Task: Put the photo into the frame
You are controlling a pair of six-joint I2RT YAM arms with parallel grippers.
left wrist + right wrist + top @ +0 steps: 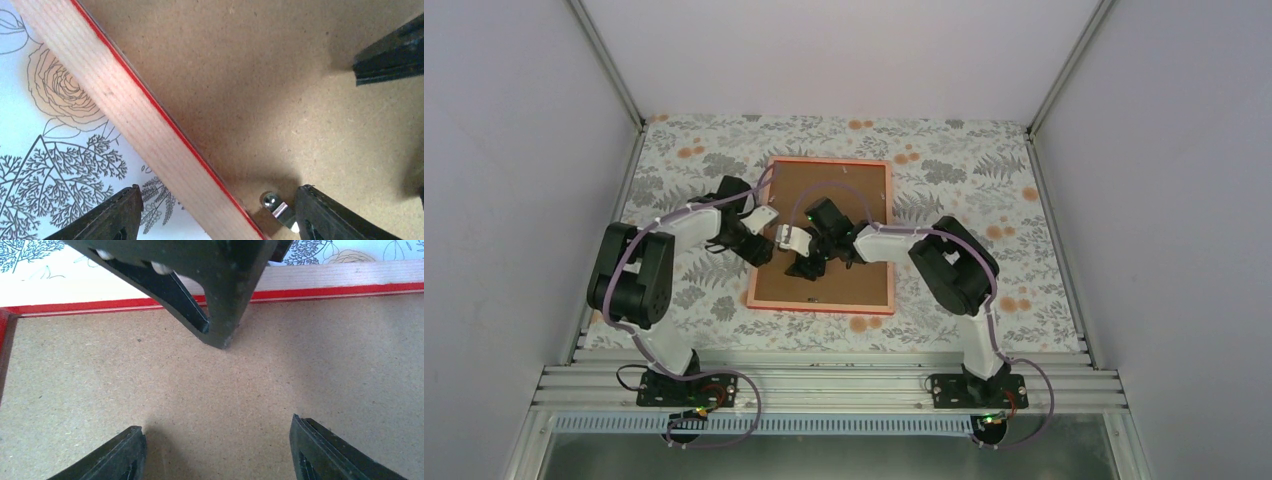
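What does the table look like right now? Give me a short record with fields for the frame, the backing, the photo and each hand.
frame: lying flat on the floral tablecloth, pale back side up
backing board: brown, sitting inside the frame
photo: not visible in any view
left hand: open, straddling the frame's left rail, one finger over the cloth, the other beside a metal clip on the board
right hand: open, low over bare board, holding nothing
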